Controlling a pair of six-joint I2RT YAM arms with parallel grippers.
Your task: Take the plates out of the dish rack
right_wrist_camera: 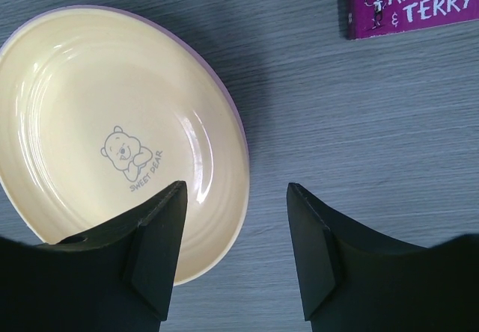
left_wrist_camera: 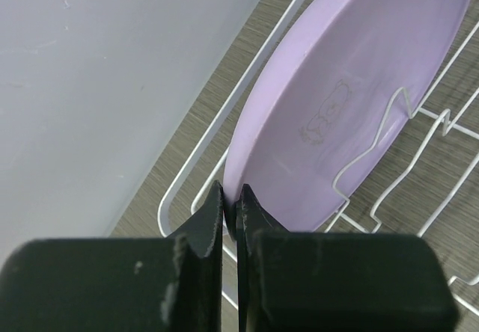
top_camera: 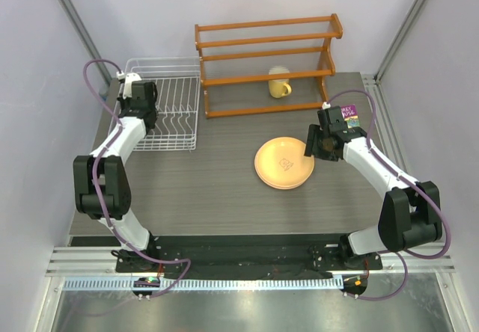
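The white wire dish rack [top_camera: 174, 108] stands at the table's back left. In the left wrist view a lavender plate [left_wrist_camera: 352, 100] stands on edge between the rack's wires [left_wrist_camera: 194, 152]. My left gripper [left_wrist_camera: 232, 206] is shut on the plate's lower rim; it also shows over the rack's left side in the top view [top_camera: 142, 114], where the arm hides the plate. A yellow plate [top_camera: 284, 162] lies flat mid-table; a thin purple edge shows under it in the right wrist view [right_wrist_camera: 112, 130]. My right gripper [right_wrist_camera: 238, 191] is open and empty over that plate's right rim.
An orange wooden slatted shelf [top_camera: 266, 63] stands at the back with a yellow mug [top_camera: 279, 82] in it. A purple book [right_wrist_camera: 412, 3] lies on the table beyond the right gripper. A wall panel [left_wrist_camera: 90, 70] is close on the rack's left.
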